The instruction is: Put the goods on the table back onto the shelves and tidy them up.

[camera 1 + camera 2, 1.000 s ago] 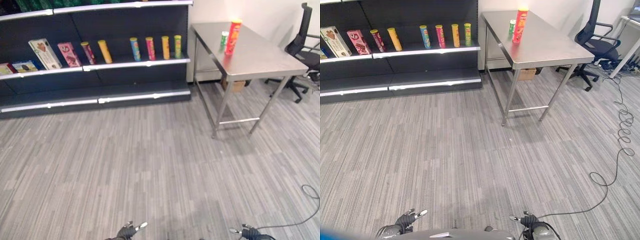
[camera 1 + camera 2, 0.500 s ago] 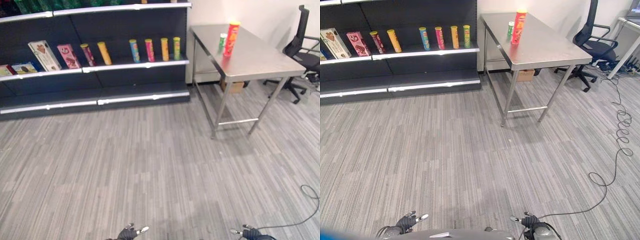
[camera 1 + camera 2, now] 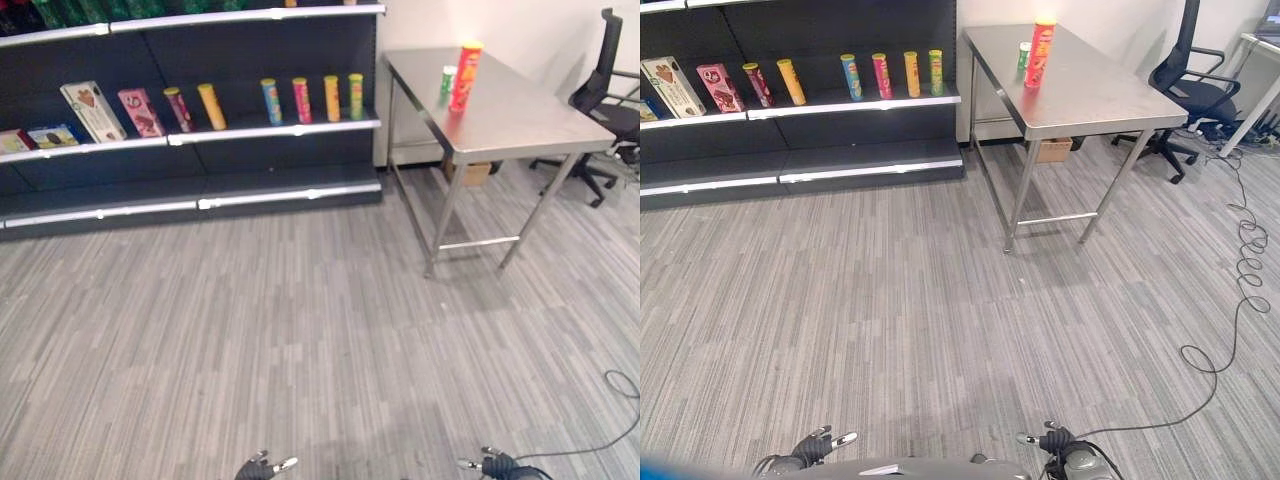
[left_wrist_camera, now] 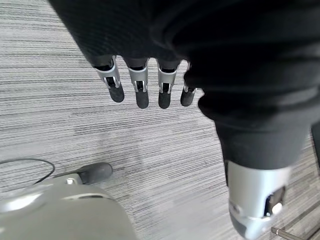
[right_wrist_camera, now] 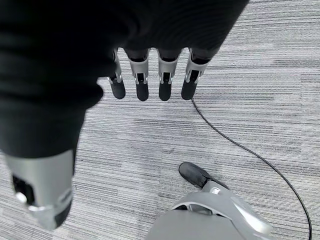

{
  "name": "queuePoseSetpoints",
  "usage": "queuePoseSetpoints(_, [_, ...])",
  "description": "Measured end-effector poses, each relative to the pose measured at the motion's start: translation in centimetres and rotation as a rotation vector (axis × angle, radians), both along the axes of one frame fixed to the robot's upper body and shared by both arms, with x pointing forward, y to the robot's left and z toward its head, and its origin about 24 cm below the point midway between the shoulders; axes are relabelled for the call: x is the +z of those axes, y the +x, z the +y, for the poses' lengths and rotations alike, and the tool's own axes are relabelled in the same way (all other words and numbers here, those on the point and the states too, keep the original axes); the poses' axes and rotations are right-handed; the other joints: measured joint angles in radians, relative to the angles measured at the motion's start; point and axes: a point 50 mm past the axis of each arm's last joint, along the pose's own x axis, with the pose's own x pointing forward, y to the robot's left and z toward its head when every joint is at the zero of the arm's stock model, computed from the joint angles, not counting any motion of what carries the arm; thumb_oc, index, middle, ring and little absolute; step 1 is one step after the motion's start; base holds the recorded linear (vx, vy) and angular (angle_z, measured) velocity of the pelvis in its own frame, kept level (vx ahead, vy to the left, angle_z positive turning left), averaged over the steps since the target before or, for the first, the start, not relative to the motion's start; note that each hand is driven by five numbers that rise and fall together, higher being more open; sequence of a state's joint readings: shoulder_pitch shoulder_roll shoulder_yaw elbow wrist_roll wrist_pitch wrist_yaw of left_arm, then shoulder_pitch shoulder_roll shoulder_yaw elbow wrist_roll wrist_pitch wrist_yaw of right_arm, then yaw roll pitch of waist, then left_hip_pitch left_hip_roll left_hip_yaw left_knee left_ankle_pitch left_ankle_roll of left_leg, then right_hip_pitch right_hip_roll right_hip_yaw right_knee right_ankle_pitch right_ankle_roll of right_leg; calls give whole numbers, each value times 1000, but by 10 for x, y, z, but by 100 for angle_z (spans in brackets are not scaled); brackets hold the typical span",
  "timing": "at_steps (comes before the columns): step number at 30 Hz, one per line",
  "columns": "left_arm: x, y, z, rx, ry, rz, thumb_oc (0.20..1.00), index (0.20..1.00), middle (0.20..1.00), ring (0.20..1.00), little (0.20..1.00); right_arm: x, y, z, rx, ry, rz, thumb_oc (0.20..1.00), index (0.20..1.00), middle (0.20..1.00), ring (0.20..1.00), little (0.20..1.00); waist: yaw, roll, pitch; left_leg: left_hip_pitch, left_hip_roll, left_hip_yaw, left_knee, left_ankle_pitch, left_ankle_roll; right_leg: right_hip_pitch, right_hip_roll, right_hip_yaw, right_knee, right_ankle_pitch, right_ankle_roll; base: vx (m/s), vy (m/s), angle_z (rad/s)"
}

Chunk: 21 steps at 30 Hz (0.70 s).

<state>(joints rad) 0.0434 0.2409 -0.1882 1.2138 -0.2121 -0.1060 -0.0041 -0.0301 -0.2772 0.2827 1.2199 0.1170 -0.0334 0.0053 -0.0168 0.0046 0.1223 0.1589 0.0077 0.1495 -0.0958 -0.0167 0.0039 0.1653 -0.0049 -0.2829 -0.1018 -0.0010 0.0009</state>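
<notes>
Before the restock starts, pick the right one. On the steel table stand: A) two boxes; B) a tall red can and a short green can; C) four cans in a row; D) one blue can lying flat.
B: a tall red can and a short green can stand upright on the steel table.

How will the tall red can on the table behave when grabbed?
The red can stands upright, tall and narrow, so a sideways nudge would probably tip it. Being round, it would likely roll on the smooth steel table. The small green can stands close beside it and may get knocked.
</notes>
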Motion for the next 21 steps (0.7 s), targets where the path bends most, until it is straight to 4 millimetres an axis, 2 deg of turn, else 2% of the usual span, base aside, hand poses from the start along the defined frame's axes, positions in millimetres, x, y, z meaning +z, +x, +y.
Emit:
queuePoseSetpoints(5, [0, -1, 1, 3, 3, 9, 1000, 1000, 1000, 1000, 1000, 0, 0, 0, 1, -1, 1, 1000, 1000, 1000, 1000, 1000, 12, 1, 0, -12, -3, 1, 0, 0, 1, -18, -2, 8, 1, 3, 4, -48, 115, -5])
queuePoseSetpoints(7, [1, 5, 1, -5, 6, -2, 1000, 1000, 1000, 1000, 1000, 2, 6, -5, 5, -15, -8, 1000, 1000, 1000, 1000, 1000, 21, 15, 10, -42, -8, 4, -1, 9, 16, -94, -15, 13, 96, -10, 31, -63, 228, -16])
queuePoseSetpoints(8, [3, 18, 1, -40, 19, -20, 1000, 1000, 1000, 1000, 1000, 7, 14, -14, 8, -41, -26, 1000, 1000, 1000, 1000, 1000, 20, 40, 45, -49, -21, 9, -1, 11, 44, -182, -44, 11, 262, -40, 60, -46, 267, -11])
queuePoseSetpoints(9, [4, 22, 1, -44, 23, -24, 1000, 1000, 1000, 1000, 1000, 9, 18, -17, 11, -49, -36, 1000, 1000, 1000, 1000, 1000, 19, 49, 55, -48, -16, 10, -1, 12, 50, -219, -61, 8, 343, -48, 70, -35, 203, 2])
queuePoseSetpoints(10, [5, 26, 5, -46, 35, -28, 1000, 1000, 1000, 1000, 1000, 10, 20, -19, 14, -55, -42, 1000, 1000, 1000, 1000, 1000, 8, 51, 64, -43, -25, 6, -1, 6, 61, -270, -103, -2, 476, -70, 99, 7, 282, 9])
queuePoseSetpoints(11, [8, 29, 11, -55, 58, -41, 1000, 1000, 1000, 1000, 1000, 12, 25, -18, 22, -56, -53, 1000, 1000, 1000, 1000, 1000, 4, 31, 91, -27, -63, 5, -1, 4, 82, -398, -187, 15, 747, -70, 127, 164, 155, 28])
queuePoseSetpoints(12, [8, 29, 11, -70, 63, -35, 1000, 1000, 1000, 1000, 1000, 12, 25, -20, 13, -58, -62, 1000, 1000, 1000, 1000, 1000, -11, 22, 92, -23, -83, 4, -1, -1, 118, -472, -230, 29, 820, -71, 134, 175, 89, 19])
queuePoseSetpoints(13, [7, 27, 10, -87, 64, -28, 1000, 1000, 1000, 1000, 1000, 12, 24, -20, 4, -55, -62, 1000, 1000, 1000, 1000, 1000, -12, 31, 97, -24, -84, 3, -1, -1, 120, -497, -226, 49, 791, -71, 134, 191, -5, 24])
queuePoseSetpoints(15, [7, 28, 9, -93, 64, -27, 1000, 1000, 1000, 1000, 1000, 11, 22, -18, -14, -42, -67, 1000, 1000, 1000, 1000, 1000, -21, 22, 100, -35, -88, -21, 2, -1, 121, -473, -200, 94, 533, -64, 163, 178, -63, 26])
queuePoseSetpoints(16, [7, 29, 9, -103, 67, -28, 1000, 1000, 1000, 1000, 1000, 11, 22, -17, -28, -36, -69, 1000, 1000, 1000, 1000, 1000, -21, 16, 107, -34, -92, -25, 3, 0, 121, -471, -201, 102, 454, -53, 163, 263, -89, 24])
queuePoseSetpoints(18, [7, 27, 10, -105, 71, -17, 1000, 1000, 1000, 1000, 1000, 10, 22, -15, -29, -31, -70, 1000, 1000, 1000, 1000, 1000, -37, 6, 109, -33, -100, -40, 5, -2, 119, -434, -194, 126, 228, -19, 183, 322, -82, 22])
queuePoseSetpoints(19, [9, 33, 11, -97, 72, -32, 1000, 1000, 1000, 1000, 1000, 8, 20, -12, -33, -22, -64, 1000, 1000, 1000, 1000, 1000, -58, -5, 117, -24, -106, -63, 5, -10, 118, -402, -196, 122, 42, 32, 195, 351, -76, 43])
queuePoseSetpoints(21, [10, 38, 10, -90, 71, -46, 1000, 1000, 1000, 1000, 1000, 7, 17, -9, -55, -10, -59, 1000, 1000, 1000, 1000, 1000, -69, -15, 129, 4, -107, -80, 4, -27, 114, -399, -201, 98, -3, 74, 196, 352, -77, 28])
